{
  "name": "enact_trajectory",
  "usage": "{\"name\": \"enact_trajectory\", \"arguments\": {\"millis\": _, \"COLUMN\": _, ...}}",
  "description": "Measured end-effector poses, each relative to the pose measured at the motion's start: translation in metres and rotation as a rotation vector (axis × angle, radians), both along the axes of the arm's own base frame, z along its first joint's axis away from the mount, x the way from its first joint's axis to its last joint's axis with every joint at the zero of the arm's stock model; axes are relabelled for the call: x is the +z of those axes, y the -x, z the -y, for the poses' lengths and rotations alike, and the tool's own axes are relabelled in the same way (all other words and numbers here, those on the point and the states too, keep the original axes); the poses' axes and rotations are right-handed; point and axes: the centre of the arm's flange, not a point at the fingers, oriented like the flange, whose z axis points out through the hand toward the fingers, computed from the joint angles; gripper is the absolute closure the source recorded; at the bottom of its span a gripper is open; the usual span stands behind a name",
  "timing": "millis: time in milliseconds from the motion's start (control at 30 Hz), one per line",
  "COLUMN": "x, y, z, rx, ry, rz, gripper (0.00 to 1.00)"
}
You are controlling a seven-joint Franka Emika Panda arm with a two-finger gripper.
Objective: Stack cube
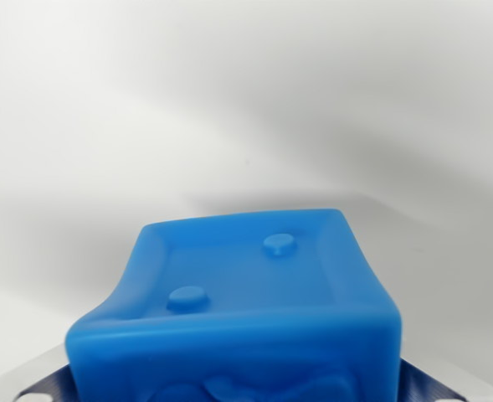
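From the wrist view I see dark blue fingers (41,387) at the bottom corners, clamped on the blue cube (246,310). Its top face shows two raised dots, no readable writing. Behind it, a plain white surface (229,100).

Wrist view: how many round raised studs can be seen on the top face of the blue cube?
2: one round raised stud near the front left, another toward the back right of the soft blue rubber cube. Other faces are mostly hidden.

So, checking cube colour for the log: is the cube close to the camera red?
No, the cube filling the lower wrist view is blue, with two raised dots on its upper face.
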Motion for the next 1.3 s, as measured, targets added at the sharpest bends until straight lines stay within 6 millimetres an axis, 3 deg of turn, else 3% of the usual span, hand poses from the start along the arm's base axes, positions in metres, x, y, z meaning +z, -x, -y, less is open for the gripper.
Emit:
{"name": "enact_trajectory", "arguments": {"millis": 800, "x": 0.07, "y": -0.001, "z": 0.0, "rx": -0.001, "ry": -0.001, "rz": 0.007, "gripper": 1.0}}
{"name": "enact_trajectory", "arguments": {"millis": 1300, "x": 0.074, "y": 0.001, "z": 0.025, "rx": -0.03, "ry": 0.0, "rz": 0.002, "gripper": 1.0}}
